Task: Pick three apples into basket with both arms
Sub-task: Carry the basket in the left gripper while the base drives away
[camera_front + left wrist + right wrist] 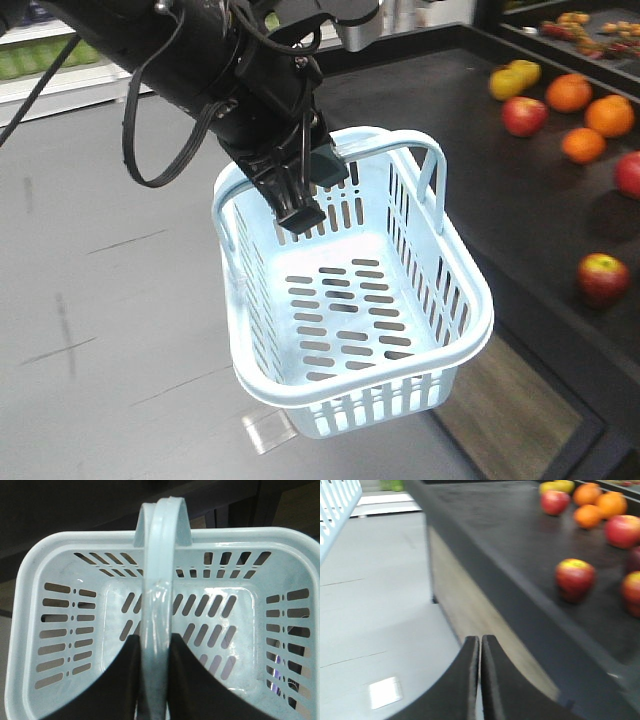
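The pale blue basket [455,300] hangs tilted in the air above the grey floor, and nothing lies inside it [235,555]. My left gripper [305,205] is shut on its raised handle [159,580], which runs between the two black fingers [155,640]. A deep red apple with a yellow patch [603,277] lies on the black table to the basket's right; the right wrist view shows it [575,577] near the table edge. Another such apple [632,592] and a dark maroon one [635,559] are cut off at the frame's side. My right gripper [480,639] is shut on nothing, over the floor beside the table.
Farther back on the black table [450,90] lie several oranges [568,92], a yellow fruit [515,78] and two larger pinkish-red apples [524,115] [628,172]. The table has a raised front edge [520,600] and a wooden side panel [470,610]. Shelves stand behind.
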